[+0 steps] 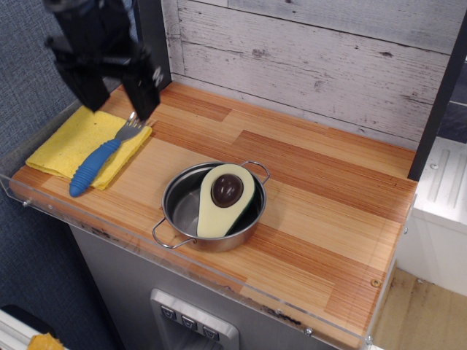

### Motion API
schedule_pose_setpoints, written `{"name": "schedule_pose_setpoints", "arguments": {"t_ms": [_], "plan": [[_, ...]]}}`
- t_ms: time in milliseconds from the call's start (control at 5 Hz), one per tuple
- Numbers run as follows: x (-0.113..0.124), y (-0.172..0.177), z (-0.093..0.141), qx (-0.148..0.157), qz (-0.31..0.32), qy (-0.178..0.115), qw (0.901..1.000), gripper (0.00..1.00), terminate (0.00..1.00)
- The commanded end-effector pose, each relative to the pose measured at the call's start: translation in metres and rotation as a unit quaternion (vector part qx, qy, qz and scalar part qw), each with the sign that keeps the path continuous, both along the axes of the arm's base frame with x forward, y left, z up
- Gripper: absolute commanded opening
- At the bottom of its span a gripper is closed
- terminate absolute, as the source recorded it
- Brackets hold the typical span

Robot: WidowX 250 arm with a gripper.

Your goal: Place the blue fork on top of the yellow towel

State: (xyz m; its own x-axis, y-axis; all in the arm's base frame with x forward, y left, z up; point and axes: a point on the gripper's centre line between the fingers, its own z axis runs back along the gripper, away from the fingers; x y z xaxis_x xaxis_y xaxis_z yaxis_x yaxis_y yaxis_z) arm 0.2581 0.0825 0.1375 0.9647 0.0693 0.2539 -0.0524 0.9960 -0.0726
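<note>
The blue fork (pixel 95 164) lies on the yellow towel (pixel 69 140) at the left end of the wooden counter. Its ribbed blue handle points toward the front edge and overhangs the towel's front rim slightly. Its metal tines (pixel 130 129) rest near the towel's back right corner. My gripper (pixel 117 98) is raised above the towel, apart from the fork. Its two black fingers (pixel 142 86) are spread wide and hold nothing.
A steel pot (pixel 211 206) with two wire handles sits mid-counter, holding a halved avocado toy (pixel 225 198). A dark post (pixel 151 44) stands behind the gripper against the whitewashed plank wall. A clear acrylic lip (pixel 109 232) runs along the counter's front edge.
</note>
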Motion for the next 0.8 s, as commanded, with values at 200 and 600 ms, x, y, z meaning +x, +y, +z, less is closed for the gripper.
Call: {"name": "schedule_pose_setpoints", "arguments": {"t_ms": [200, 600], "plan": [[0.0134, -0.0430, 0.0060, -0.010, -0.062, 0.007, 0.9980, 1.00, 0.00], [0.0134, -0.0430, 0.0060, -0.010, -0.062, 0.007, 0.9980, 1.00, 0.00]]}}
